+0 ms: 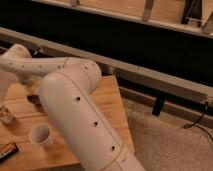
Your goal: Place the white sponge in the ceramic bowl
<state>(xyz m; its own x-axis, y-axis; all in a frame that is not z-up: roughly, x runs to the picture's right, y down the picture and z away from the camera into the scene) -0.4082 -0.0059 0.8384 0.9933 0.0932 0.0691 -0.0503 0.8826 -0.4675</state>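
Note:
My white arm (75,110) fills the middle of the view and reaches up and left, where the forearm (20,62) bends down near the left edge. The gripper at its end is below the forearm, partly hidden behind the thick part of the arm, and is shut. The ceramic bowl (34,99) shows only as a dark maroon sliver on the wooden table (112,107), just behind the arm. A small pale thing (5,114) sits at the left edge below the forearm. I cannot tell whether it is the white sponge.
A white cup (40,135) stands upright on the table in front of the arm. A dark wrapped candy bar (7,149) lies at the lower left. Right of the table is speckled floor (170,145), with a long dark bench (150,55) and a black cable (197,122) behind.

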